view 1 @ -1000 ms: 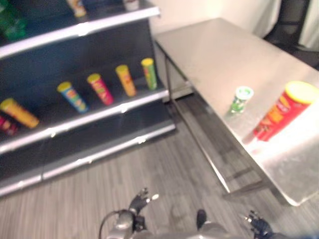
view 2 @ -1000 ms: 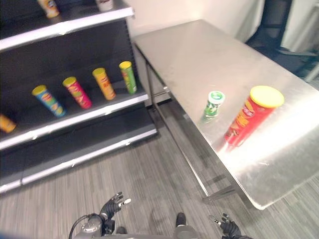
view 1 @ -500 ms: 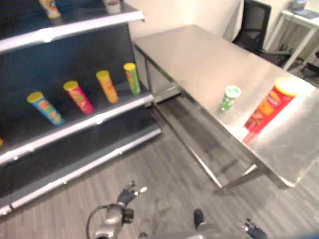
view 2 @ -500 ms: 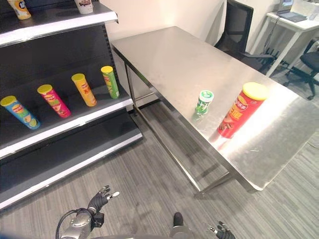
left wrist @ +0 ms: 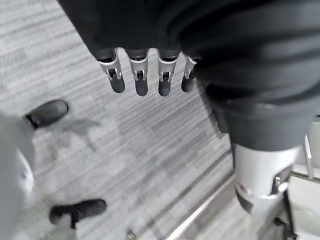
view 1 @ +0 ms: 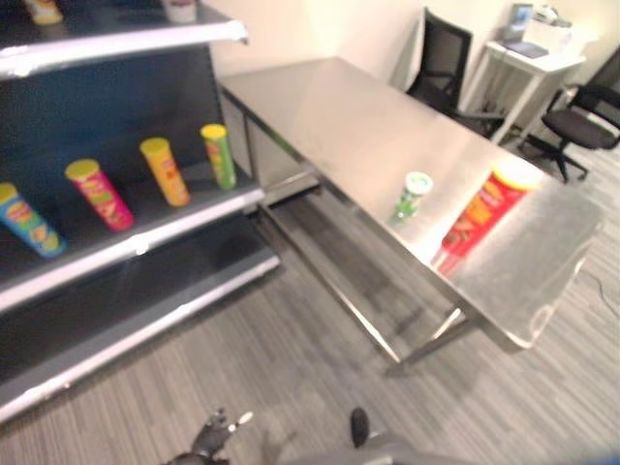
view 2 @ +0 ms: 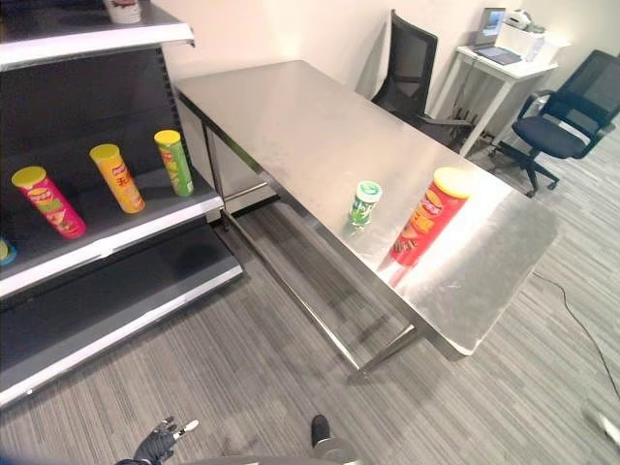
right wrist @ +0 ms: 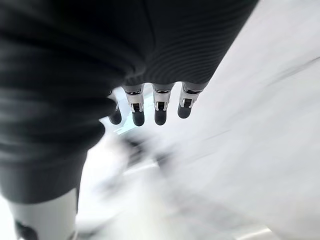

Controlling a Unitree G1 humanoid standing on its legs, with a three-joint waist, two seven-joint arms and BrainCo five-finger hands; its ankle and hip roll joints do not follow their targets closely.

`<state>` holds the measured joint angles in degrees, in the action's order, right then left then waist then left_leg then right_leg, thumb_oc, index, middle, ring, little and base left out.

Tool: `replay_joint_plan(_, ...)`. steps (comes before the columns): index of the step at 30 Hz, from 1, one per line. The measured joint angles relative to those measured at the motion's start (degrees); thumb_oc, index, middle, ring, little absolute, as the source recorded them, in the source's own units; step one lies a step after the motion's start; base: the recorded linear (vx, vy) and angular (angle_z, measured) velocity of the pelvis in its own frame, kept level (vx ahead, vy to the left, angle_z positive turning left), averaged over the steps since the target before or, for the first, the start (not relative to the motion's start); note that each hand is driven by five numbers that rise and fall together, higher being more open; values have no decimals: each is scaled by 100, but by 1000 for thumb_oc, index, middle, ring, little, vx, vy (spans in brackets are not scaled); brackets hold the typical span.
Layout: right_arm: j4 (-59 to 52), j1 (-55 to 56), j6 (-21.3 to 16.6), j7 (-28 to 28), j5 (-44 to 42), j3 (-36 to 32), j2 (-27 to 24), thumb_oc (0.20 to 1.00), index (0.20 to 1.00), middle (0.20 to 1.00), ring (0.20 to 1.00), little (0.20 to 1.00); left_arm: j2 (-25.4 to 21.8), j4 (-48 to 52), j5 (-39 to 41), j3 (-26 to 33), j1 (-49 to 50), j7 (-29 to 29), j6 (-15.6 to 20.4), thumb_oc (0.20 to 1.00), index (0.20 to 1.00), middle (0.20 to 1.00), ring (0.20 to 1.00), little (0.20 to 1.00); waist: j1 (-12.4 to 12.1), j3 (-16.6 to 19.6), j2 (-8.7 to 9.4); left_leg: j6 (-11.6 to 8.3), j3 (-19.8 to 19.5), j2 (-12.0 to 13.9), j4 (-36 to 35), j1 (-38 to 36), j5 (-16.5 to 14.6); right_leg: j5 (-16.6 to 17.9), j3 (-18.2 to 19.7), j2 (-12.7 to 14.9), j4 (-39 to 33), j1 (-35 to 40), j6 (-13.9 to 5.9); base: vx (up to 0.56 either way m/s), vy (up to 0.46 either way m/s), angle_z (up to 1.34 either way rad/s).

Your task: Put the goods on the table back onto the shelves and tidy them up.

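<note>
Two goods stand on the steel table (view 2: 281, 116): a small green can (view 2: 364, 203) and, to its right, a tall red tube with a yellow lid (view 2: 428, 216). The dark shelf unit (view 2: 107, 242) at the left holds several coloured tubes on its middle shelf, among them a pink one (view 2: 48, 201), an orange one (view 2: 118, 177) and a green one (view 2: 174, 163). My left hand (view 2: 160, 444) hangs low over the floor, far from the goods, its fingers (left wrist: 140, 75) straight and empty. My right hand (right wrist: 155, 107) shows straight fingers with nothing in them.
A white cup-like item (view 2: 123, 10) stands on the top shelf. Grey carpet runs between the shelf unit and the table. Behind the table stand a black chair (view 2: 407, 68), a white desk (view 2: 499, 58) and a second office chair (view 2: 567, 107).
The whole picture has shifted: the camera has swung right and back, bringing the chairs and desk into view. The cans have not moved. The left hand sits lower at the picture's edge; the right hand has risen.
</note>
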<state>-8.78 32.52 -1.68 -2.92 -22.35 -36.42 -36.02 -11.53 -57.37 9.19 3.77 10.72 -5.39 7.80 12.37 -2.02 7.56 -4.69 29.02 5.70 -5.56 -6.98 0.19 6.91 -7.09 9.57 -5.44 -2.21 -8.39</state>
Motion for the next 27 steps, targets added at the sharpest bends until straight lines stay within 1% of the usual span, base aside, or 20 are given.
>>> replay_joint_plan(1,255,-685,128,228,169,-16,-565,1000,1000,1000,1000,1000,-18,77,-102,-67,-39,-21,-12,1000,1000,1000,1000,1000,-225,116,0,-2,-32,20,32,21,11,5,-74,12,15,63,20,11,-37,24)
replay_joint_plan(2,393,-992,140,348,262,-21,-831,1000,1000,1000,1000,1000,-44,75,-140,-168,-94,-41,-23,1000,1000,1000,1000,1000,-252,170,0,-2,-68,23,32,15,24,7,-142,3,17,99,19,8,-36,34)
replay_joint_plan(3,503,-1241,143,417,329,-38,-1108,1000,1000,1000,1000,1000,-47,67,-139,-170,-121,-69,-27,1000,1000,1000,1000,1000,-341,198,-60,-2,-127,21,32,22,23,-4,-197,11,14,107,6,2,-27,39)
replay_joint_plan(4,605,-1403,86,495,334,-91,-1291,1000,1000,1000,1000,1000,-69,70,-138,-157,-179,-85,-23,1000,1000,1000,1000,1000,-441,230,-92,-5,-205,17,31,83,28,-8,-280,18,25,103,-1,7,-40,35)
replay_joint_plan(5,621,-1584,107,507,331,-88,-1334,1000,1000,1000,1000,1000,-128,70,-138,-162,-206,-93,-27,1000,1000,1000,1000,1000,-511,222,-106,-3,-247,22,32,119,47,-9,-321,15,22,98,-2,4,-49,24)
replay_joint_plan(6,745,-1675,144,500,334,-46,-1477,1000,1000,1000,1000,1000,-167,74,-137,-169,-202,-105,-40,1000,1000,1000,1000,1000,-559,220,-122,-1,-252,30,33,124,71,-8,-325,12,24,122,-1,2,-45,11)
replay_joint_plan(8,1098,-1690,146,498,359,-41,-1915,1000,1000,1000,1000,1000,-192,135,-133,-169,-185,-107,-41,1000,1000,1000,1000,1000,-596,210,-151,0,-320,29,33,119,72,-9,-363,18,25,151,-2,5,-34,7)
replay_joint_plan(9,1285,-1728,138,503,371,-52,-2050,1000,1000,1000,1000,1000,-207,193,-133,-168,-180,-106,-41,1000,1000,1000,1000,1000,-597,208,-158,0,-330,31,33,114,72,-12,-386,18,25,167,-5,6,-25,9)
replay_joint_plan(11,1474,-1670,144,510,440,-128,-2121,1000,1000,1000,1000,1000,-220,313,-129,-166,-173,-110,-22,1000,1000,1000,1000,1000,-589,196,-135,-5,-344,41,31,116,74,-28,-439,16,23,185,-24,12,-64,8)
replay_joint_plan(12,1427,-1660,168,496,437,-131,-2101,1000,1000,1000,1000,1000,-203,360,-127,-157,-92,-117,-24,1000,1000,1000,1000,1000,-635,189,-153,-5,-371,50,28,132,74,-38,-457,24,16,204,-23,10,-75,3)
replay_joint_plan(13,1350,-1656,195,483,434,-126,-2073,1000,1000,1000,1000,1000,-189,462,-126,-170,-71,-121,-22,1000,1000,1000,1000,1000,-580,173,-119,-7,-376,47,18,121,72,-41,-457,26,-4,194,-23,5,-30,3)
replay_joint_plan(14,1303,-1655,202,459,434,-94,-2067,1000,1000,1000,1000,1000,-176,466,-126,-171,-56,-139,-22,1000,1000,1000,1000,1000,-565,182,-147,-6,-384,43,27,117,74,-41,-467,25,-4,199,-22,0,0,0)
replay_joint_plan(15,1293,-1680,226,373,430,-7,-2106,1000,1000,1000,1000,1000,-168,460,-128,-170,3,-156,-24,1000,1000,1000,1000,1000,-569,166,-121,-5,-393,43,17,119,74,-41,-470,33,-5,201,-22,9,-38,2)
replay_joint_plan(17,1344,-1704,267,110,405,348,-2394,1000,1000,1000,1000,1000,-173,456,-129,-269,62,-152,-23,1000,1000,1000,1000,1000,-581,157,-148,-4,-405,40,28,124,75,-41,-482,51,-5,225,-22,5,-44,4)
replay_joint_plan(18,1704,-2144,267,-153,252,969,-2595,1000,1000,1000,1000,1000,-176,447,-131,-399,59,-151,-29,1000,1000,1000,1000,1000,-575,146,-145,-4,-439,41,2,113,71,-68,-519,65,-7,258,-54,2,-34,18)
replay_joint_plan(19,1800,-2233,270,-325,192,1270,-2782,1000,1000,1000,1000,1000,-162,452,-132,-515,53,-157,-32,1000,1000,1000,1000,1000,-587,133,-170,-3,-494,32,1,132,72,-83,-586,81,-7,275,-72,5,-32,28)
replay_joint_plan(20,1787,-2283,267,-464,164,1375,-2827,1000,1000,1000,1000,1000,-143,465,-132,-605,55,-158,-33,1000,1000,1000,1000,1000,-619,118,-187,-5,-513,26,1,140,77,-110,-627,88,-7,281,-109,8,-28,22)
replay_joint_plan(21,1787,-2404,245,-605,72,1455,-2838,1000,1000,1000,1000,1000,-82,492,-131,-607,46,-157,-34,1000,1000,1000,1000,1000,-683,100,-215,-7,-512,22,10,150,80,-109,-626,81,-7,268,-109,11,-24,13)
replay_joint_plan(23,1762,-2751,189,-828,-97,1833,-2973,1000,1000,1000,1000,1000,2,494,-131,-600,133,-147,-38,1000,1000,1000,1000,1000,-742,80,-266,6,-570,17,31,189,95,-88,-675,78,-6,265,-80,20,-34,10)
replay_joint_plan(27,1738,-3025,101,-1064,-179,2067,-3086,1000,1000,1000,1000,1000,2,497,-130,-596,209,-141,-38,1000,1000,1000,1000,1000,-785,63,-262,21,-645,13,32,208,117,-85,-754,86,-6,288,-73,13,-18,10)
